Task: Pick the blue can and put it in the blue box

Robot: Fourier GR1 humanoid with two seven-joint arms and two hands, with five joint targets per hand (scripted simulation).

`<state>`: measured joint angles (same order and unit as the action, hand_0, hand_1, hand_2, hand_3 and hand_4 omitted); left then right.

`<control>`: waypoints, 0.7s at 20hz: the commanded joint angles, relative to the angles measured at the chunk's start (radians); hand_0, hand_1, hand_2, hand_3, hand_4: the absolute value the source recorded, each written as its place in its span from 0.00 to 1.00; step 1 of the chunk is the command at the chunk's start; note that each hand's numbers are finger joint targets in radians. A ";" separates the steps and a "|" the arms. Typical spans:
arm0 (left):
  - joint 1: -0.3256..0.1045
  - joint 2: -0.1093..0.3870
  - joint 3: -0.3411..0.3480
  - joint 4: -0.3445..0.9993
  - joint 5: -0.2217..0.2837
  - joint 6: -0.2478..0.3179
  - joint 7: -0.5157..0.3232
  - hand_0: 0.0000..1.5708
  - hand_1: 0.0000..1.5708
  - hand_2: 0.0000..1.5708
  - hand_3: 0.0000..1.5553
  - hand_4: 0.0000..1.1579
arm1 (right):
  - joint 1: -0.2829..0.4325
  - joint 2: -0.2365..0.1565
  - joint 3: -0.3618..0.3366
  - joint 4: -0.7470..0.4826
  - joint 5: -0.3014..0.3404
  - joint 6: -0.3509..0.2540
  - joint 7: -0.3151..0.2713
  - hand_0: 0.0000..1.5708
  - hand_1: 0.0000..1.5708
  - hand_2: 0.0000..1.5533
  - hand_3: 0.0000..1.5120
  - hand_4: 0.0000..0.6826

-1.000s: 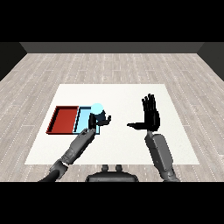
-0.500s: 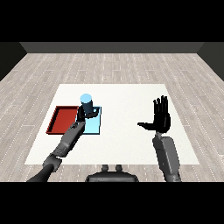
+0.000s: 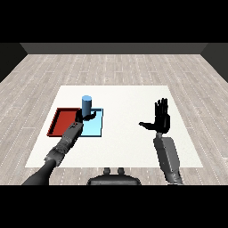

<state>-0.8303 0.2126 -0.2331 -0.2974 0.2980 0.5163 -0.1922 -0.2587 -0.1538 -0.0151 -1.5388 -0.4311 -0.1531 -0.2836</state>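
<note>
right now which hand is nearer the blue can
Left. The left hand is at the blue can, its fingers at the can's lower part over the light blue tray. The right hand is raised open, far off to the can's right.

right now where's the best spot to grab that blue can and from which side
Round its straight side wall, about mid-height, coming in level from the near left. The upright blue cylindrical can is held in the left hand above the light blue tray, its top free and its round body suited to curled fingers. The black left hand is already at its lower part from that side; the black right hand is open and far off.
</note>
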 commanded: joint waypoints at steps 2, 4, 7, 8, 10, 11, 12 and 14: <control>-0.020 -0.039 -0.007 0.186 -0.044 0.065 0.036 0.96 0.96 0.89 0.76 0.78 | 0.012 -0.016 -0.015 0.027 -0.003 0.028 -0.012 0.00 0.00 0.00 0.00 0.00; -0.025 -0.044 -0.008 0.237 -0.043 0.035 0.109 0.79 0.79 0.73 0.71 0.80 | -0.031 0.001 -0.024 0.083 -0.016 0.027 -0.009 0.00 0.00 0.00 0.00 0.00; 0.026 -0.057 -0.013 0.270 -0.054 -0.021 0.081 0.73 0.73 0.67 0.41 0.78 | 0.060 0.032 -0.001 0.008 -0.004 0.025 -0.056 0.00 0.00 0.00 0.00 0.00; 0.064 -0.026 -0.014 0.272 -0.058 -0.049 0.035 0.56 0.56 0.48 0.27 0.81 | 0.020 -0.020 -0.044 0.013 -0.043 0.049 0.002 0.00 0.00 0.00 0.00 0.00; 0.056 -0.031 0.023 0.275 -0.027 -0.070 0.065 0.74 0.74 0.69 0.35 0.67 | 0.004 -0.038 -0.054 0.056 -0.037 0.081 -0.021 0.00 0.00 0.00 0.00 0.00; 0.040 -0.035 0.015 0.285 -0.038 -0.089 0.091 0.86 0.86 0.79 0.26 0.52 | 0.021 -0.007 -0.028 0.054 -0.016 0.077 -0.056 0.00 0.00 0.00 0.00 0.00; 0.081 -0.019 -0.004 0.289 -0.059 -0.115 0.045 0.63 0.63 0.60 0.00 0.45 | -0.018 0.004 -0.015 0.076 -0.009 0.058 -0.031 0.00 0.00 0.00 0.00 0.00; 0.023 -0.019 -0.001 0.288 -0.066 -0.130 0.074 0.00 0.00 0.15 0.18 0.58 | -0.044 0.003 -0.031 0.108 -0.012 0.071 -0.052 0.00 0.00 0.00 0.00 0.00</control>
<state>-0.8187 0.1825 -0.2393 -0.0573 0.2383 0.4395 -0.1449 -0.2736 -0.1595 -0.0430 -1.4664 -0.4467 -0.0926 -0.3173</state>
